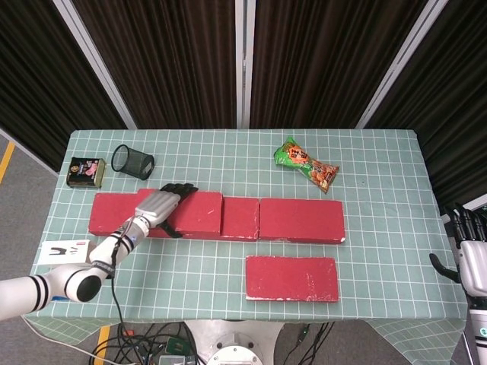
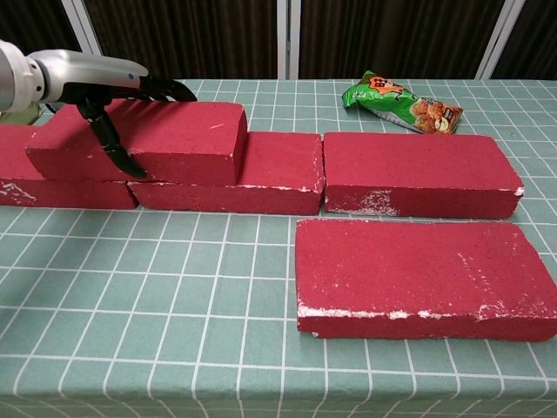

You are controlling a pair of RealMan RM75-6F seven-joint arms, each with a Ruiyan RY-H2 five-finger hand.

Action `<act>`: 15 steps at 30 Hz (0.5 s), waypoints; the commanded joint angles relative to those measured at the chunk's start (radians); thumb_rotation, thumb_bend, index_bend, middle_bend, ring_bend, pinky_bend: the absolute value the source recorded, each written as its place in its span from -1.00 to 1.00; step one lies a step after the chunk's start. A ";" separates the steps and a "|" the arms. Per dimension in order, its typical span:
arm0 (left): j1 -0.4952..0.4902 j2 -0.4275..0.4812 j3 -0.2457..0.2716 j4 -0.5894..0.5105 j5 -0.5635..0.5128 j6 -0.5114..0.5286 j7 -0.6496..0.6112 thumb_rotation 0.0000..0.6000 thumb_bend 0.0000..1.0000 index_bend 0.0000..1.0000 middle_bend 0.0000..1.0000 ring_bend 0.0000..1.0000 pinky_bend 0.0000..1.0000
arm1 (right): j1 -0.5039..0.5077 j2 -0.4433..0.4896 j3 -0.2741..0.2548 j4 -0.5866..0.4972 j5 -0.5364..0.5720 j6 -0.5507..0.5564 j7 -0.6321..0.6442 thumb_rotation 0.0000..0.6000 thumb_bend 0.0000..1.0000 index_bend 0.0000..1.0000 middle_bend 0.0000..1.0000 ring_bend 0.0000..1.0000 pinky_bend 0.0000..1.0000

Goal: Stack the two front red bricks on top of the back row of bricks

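On the far row's left end sits a raised red brick, matte, chipped white at its edges, long axis running left to right. Letting go of it is the left hand, thumb down the near face and fingers over the far edge. Five bricks show in all: three in the back row, one stacked, and one front brick lying near right, also left to right. Off the table's right edge, the right hand hangs with fingers apart, holding nothing.

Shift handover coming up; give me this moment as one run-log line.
left hand: releasing stacked brick atop back row | right hand: idle off table edge, empty | front brick: not yet stacked
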 commanded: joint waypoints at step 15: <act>0.080 0.105 -0.006 -0.140 0.079 0.123 -0.026 1.00 -0.96 -0.93 -1.00 -1.00 -1.00 | -0.001 0.021 -0.020 -0.039 -0.054 0.013 -0.007 1.00 -0.66 -1.00 -1.00 -1.00 -1.00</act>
